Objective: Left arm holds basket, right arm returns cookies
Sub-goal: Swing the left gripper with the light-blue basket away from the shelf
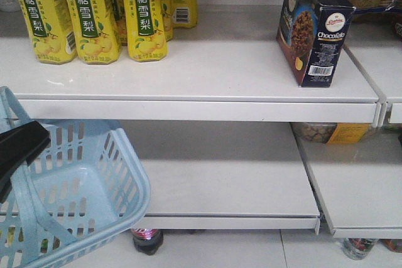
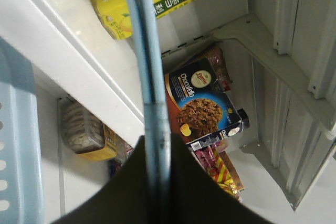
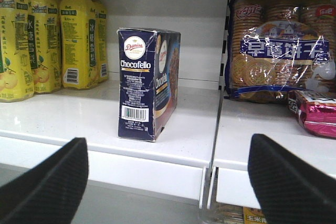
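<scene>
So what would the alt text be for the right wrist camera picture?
A dark navy cookies box stands upright on a white shelf, yellow drink bottles to its left and bagged biscuits to its right. The right gripper is open, fingertips spread in the foreground.

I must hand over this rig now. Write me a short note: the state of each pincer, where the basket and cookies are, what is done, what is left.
Left pincer: shut on the basket handle, holding it below the upper shelf.
Right pincer: open, empty, facing the cookies from in front of the shelf.
Cookies: upright on the upper shelf, right of the yellow drinks.
Done: cookies are back on the shelf; basket looks empty.
Left: probably only drawing the basket away.
</scene>
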### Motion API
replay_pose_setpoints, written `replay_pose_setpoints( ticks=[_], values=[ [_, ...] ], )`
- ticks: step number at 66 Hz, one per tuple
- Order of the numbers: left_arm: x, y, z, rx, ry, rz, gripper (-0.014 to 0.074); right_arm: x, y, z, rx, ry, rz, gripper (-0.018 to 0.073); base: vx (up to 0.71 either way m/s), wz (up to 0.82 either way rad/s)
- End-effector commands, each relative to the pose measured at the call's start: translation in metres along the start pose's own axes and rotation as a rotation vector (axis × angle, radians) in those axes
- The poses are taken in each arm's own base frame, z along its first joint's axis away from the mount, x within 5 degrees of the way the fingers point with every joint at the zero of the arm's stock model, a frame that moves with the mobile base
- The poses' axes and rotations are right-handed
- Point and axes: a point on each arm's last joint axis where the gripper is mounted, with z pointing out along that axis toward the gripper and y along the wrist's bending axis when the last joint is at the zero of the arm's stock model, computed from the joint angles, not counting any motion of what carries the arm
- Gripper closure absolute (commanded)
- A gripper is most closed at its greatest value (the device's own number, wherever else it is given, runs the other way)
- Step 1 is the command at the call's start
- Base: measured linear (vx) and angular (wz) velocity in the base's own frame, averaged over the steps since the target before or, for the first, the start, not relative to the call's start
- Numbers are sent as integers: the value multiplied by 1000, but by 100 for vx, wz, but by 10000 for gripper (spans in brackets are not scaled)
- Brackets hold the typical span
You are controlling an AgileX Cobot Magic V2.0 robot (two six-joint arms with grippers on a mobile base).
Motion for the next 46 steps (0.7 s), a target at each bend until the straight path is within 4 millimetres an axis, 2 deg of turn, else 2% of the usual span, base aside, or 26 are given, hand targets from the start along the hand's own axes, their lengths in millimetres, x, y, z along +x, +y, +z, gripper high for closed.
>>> replay_pose_setpoints(
  ticks=[1,22,46],
  values=[
    [-4,-24,-3,134,11,27,599,-10,-2,1,18,-31,-28,-10,0,0],
    [-16,-12,-5,49,-86,71,599,-10,-2,1,18,-31,-28,-10,0,0],
    [1,38,-42,-81,-230,70,599,-10,-2,1,18,-31,-29,-10,0,0]
  ],
)
